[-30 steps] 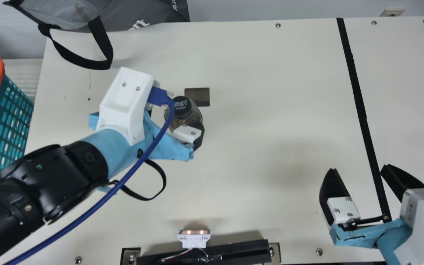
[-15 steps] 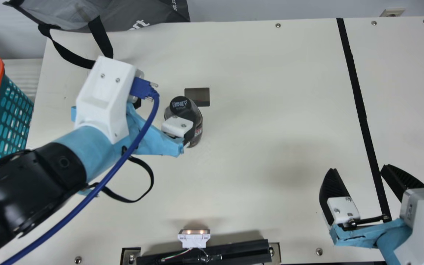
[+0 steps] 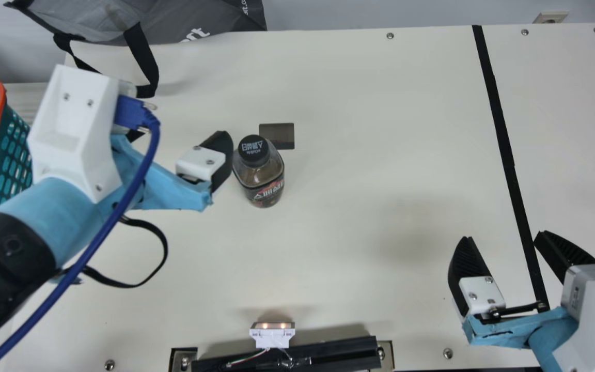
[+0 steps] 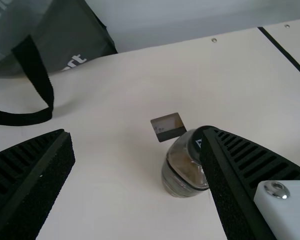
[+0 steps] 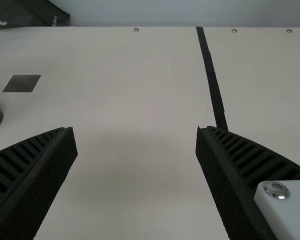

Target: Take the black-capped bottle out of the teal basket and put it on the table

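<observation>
Scanning from nine o'clock in the main view, past the teal, perforated plastic basket with orange handles [image 3: 13, 155], to the black, ribbed-fingered left gripper [image 4: 136, 131], with jaws spread and grasping nothing. Just beside it, near centre toward ten o'clock, out of the basket and upright on the smooth cream table [image 3: 370, 129]: the black-capped bottle [image 3: 259, 181], with the job judged all but done and only the arm's retreat left. See-through and brownish at the rounded shoulders, with a dark, red-and-white-marked label below. Toward four o'clock, well apart, with jaws likewise wide and empty: the black-fingered right gripper [image 3: 504, 236].
</observation>
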Robot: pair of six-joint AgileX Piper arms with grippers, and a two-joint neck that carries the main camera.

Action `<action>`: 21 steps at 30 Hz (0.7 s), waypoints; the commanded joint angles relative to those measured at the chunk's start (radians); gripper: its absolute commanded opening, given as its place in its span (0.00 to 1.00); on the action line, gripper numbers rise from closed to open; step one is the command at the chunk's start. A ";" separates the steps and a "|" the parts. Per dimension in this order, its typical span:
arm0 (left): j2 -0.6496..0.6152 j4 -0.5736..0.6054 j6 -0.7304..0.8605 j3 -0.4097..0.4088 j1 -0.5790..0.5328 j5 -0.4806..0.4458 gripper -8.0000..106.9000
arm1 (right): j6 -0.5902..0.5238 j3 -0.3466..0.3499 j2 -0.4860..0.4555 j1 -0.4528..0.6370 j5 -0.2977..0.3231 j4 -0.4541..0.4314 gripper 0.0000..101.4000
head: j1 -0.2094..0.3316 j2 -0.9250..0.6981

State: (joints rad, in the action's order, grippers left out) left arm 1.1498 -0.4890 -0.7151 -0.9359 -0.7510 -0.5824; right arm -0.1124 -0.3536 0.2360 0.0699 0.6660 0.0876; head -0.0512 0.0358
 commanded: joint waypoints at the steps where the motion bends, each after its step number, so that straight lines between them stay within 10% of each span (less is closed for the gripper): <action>1: -0.021 0.007 0.013 0.011 0.025 0.005 1.00 | 0.000 0.000 0.000 0.000 0.000 0.000 0.90 | 0.004 -0.008; 21: -0.227 0.225 0.310 0.185 0.386 0.109 1.00 | 0.000 0.000 0.000 0.000 -0.001 0.003 0.90 | 0.004 -0.008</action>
State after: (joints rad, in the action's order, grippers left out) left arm 0.9330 -0.2795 -0.4297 -0.7569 -0.3962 -0.4862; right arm -0.1124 -0.3536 0.2360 0.0699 0.6648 0.0909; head -0.0512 0.0358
